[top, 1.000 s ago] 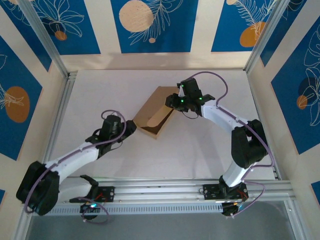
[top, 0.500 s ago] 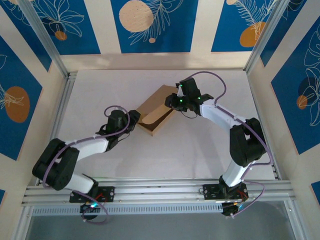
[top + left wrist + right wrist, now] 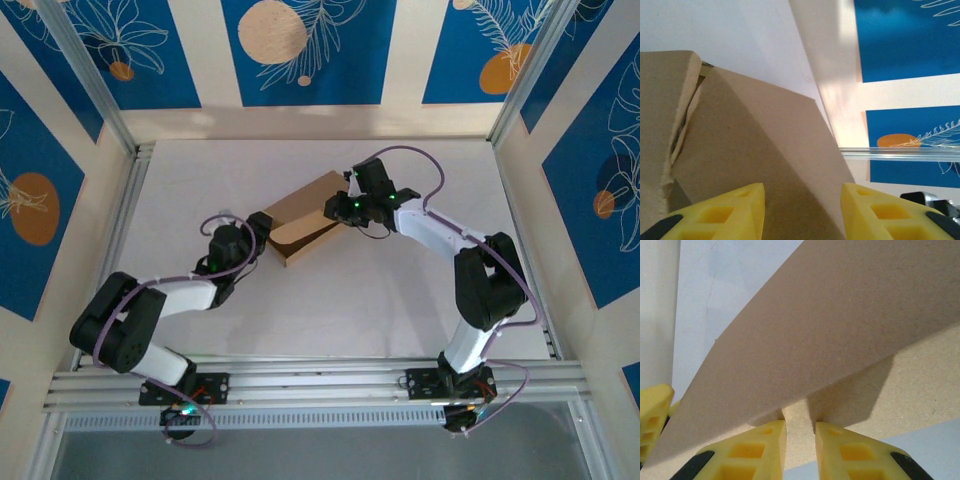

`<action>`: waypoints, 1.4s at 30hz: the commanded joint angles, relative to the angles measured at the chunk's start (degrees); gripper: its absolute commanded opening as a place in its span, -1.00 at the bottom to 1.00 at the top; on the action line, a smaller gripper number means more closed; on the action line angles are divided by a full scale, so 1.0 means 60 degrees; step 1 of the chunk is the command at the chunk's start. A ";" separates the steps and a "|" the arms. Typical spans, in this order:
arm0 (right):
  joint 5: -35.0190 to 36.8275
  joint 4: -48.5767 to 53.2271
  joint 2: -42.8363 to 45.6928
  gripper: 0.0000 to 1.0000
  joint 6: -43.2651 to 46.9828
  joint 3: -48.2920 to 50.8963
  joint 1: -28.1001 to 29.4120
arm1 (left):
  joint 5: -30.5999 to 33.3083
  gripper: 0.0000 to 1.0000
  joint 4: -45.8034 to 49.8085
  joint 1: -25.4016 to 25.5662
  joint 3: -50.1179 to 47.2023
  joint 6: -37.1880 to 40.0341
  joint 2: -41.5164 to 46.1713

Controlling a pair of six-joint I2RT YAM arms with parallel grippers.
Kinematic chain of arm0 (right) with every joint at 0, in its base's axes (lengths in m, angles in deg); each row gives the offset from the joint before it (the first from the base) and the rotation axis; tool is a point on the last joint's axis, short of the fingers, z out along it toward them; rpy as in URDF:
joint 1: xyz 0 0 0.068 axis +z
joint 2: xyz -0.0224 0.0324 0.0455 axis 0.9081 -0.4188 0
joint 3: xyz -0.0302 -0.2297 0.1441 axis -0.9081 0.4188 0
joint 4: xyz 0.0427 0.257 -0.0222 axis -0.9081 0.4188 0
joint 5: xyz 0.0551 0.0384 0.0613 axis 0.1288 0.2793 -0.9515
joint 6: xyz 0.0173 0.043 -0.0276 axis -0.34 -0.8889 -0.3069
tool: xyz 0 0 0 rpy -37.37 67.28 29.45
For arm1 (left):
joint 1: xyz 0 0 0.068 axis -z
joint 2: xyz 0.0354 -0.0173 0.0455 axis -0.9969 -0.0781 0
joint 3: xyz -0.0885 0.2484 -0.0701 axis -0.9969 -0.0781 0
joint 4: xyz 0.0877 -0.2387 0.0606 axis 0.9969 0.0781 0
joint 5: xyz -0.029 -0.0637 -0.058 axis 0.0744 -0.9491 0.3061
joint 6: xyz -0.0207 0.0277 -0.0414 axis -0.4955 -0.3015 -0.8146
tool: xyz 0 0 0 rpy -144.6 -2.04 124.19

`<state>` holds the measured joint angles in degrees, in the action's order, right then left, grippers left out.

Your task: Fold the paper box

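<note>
From above, your box lies slanted on the table between both arms. The left hand meets its left end, the right hand its right edge.

Left wrist: your fingers stand apart, empty, against a box wall.

Right wrist: the fingers stand slightly apart at a box flap.

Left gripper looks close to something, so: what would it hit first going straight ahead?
The paper box: its brown panel lies directly ahead of the left gripper, apparently very near, possibly touching.

Lab robot cell, aluminium frame, patterned panels
</note>
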<state>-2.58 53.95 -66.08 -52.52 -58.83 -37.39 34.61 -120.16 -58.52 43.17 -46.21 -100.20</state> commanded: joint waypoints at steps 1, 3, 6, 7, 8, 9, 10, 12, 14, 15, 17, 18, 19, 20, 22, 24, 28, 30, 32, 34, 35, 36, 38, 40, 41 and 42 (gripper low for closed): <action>-0.0535 0.1694 -0.0580 -0.52 0.0114 0.0160 0.0301 | -0.0389 -0.01 -0.1189 -0.0158 -0.0145 -0.0325 0.0201; -0.0574 0.1742 -0.0608 -0.52 0.0151 0.0103 0.0294 | -0.0563 0.08 -0.0561 -0.0257 0.0004 -0.0369 0.0334; -0.0682 0.1800 -0.0710 -0.53 0.0187 -0.0002 0.0319 | -0.1160 0.13 0.1995 -0.0455 0.0950 -0.0592 0.0341; -0.0730 0.1774 -0.0745 -0.54 0.0187 -0.0015 0.0330 | -0.1457 0.11 0.2871 -0.0522 0.1387 -0.0581 0.0179; -0.0781 0.1768 -0.0778 -0.55 0.0198 -0.0046 0.0337 | -0.1648 0.10 0.3203 -0.0577 0.1625 -0.0583 -0.0003; -0.0861 0.1757 -0.0847 -0.56 0.0215 -0.0073 0.0365 | -0.1742 0.09 0.2966 -0.0593 0.1701 -0.0653 -0.0228; -0.0972 0.1761 -0.0935 -0.57 0.0242 -0.0114 0.0392 | -0.1731 0.07 0.2382 -0.0611 0.1686 -0.0769 -0.0466; -0.1108 0.1758 -0.1061 -0.59 0.0296 -0.0217 0.0487 | -0.1779 0.05 0.1850 -0.0632 0.1852 -0.0991 -0.0881; -0.1249 0.1762 -0.1166 -0.60 0.0326 -0.0311 0.0564 | -0.1888 0.04 0.1880 -0.0620 0.2149 -0.1022 -0.1211; -0.1366 0.1717 -0.1216 -0.61 0.0347 -0.0334 0.0593 | -0.1944 0.03 0.1818 -0.0608 0.2244 -0.1127 -0.1379; -0.1544 0.1729 -0.1328 -0.62 0.0361 -0.0416 0.0624 | -0.1965 0.02 0.1361 -0.0576 0.2162 -0.1374 -0.1676; -0.1604 0.1743 -0.1366 -0.62 0.0374 -0.0465 0.0622 | -0.1965 0.02 0.1114 -0.0582 0.2068 -0.1543 -0.1814; -0.1656 0.1724 -0.1392 -0.62 0.0403 -0.0487 0.0618 | -0.1965 0.02 0.0898 -0.0575 0.1978 -0.1628 -0.1940; -0.1688 0.1753 -0.1412 -0.62 0.0428 -0.0530 0.0620 | -0.2010 0.01 0.0712 -0.0575 0.1904 -0.1656 -0.2061; -0.1725 0.1778 -0.1347 -0.62 0.0526 -0.0596 0.0605 | -0.1962 -0.01 0.0651 -0.0581 0.1760 -0.1614 -0.2130; -0.1792 0.1843 -0.1125 -0.62 0.0684 -0.0643 0.0584 | -0.1843 -0.02 0.0791 -0.0612 0.1670 -0.1455 -0.2073; -0.2266 0.2074 -0.0253 -0.53 0.1072 -0.0808 0.0377 | -0.1771 -0.02 0.1051 -0.0721 0.1766 -0.1186 -0.2062; -0.2215 0.2187 0.0188 -0.50 0.1095 -0.0895 0.0186 | -0.1739 -0.03 0.1027 -0.0786 0.1743 -0.1122 -0.2005; -0.1796 0.2183 0.0631 -0.48 0.0898 -0.0848 0.0001 | -0.1619 -0.04 0.1113 -0.0849 0.1673 -0.0875 -0.1801; -0.1659 0.1764 0.1217 -0.40 0.0567 -0.0532 -0.0190 | -0.1584 -0.05 0.1487 -0.0948 0.1649 -0.0547 -0.1460; -0.1507 0.1573 0.1482 -0.32 0.0374 -0.0377 -0.0252 | -0.1552 -0.05 0.1676 -0.0990 0.1649 -0.0309 -0.1281; -0.1208 0.1420 0.1778 -0.20 0.0179 -0.0196 -0.0315 | -0.1493 -0.05 0.2056 -0.1035 0.1687 -0.0002 -0.1011; -0.0680 0.1395 0.2021 0.04 -0.0238 -0.0201 -0.0468 | -0.1384 -0.06 0.3031 -0.1073 0.1896 0.0624 -0.0521; -0.0380 0.1492 0.1779 0.29 -0.0672 -0.0613 -0.0597 | -0.1357 -0.05 0.3843 -0.1062 0.2209 0.1211 -0.0194; -0.0303 0.1683 0.1534 0.36 -0.0909 -0.0945 -0.0668 | -0.1397 -0.05 0.3981 -0.1058 0.2300 0.1380 -0.0141; -0.0271 0.1928 0.1175 0.40 -0.1177 -0.1426 -0.0740 | -0.1462 -0.05 0.4109 -0.1069 0.2385 0.1479 -0.0121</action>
<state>-7.21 63.19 -54.70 -54.58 -63.40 -41.08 25.49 -101.80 -64.35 54.89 -43.37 -102.49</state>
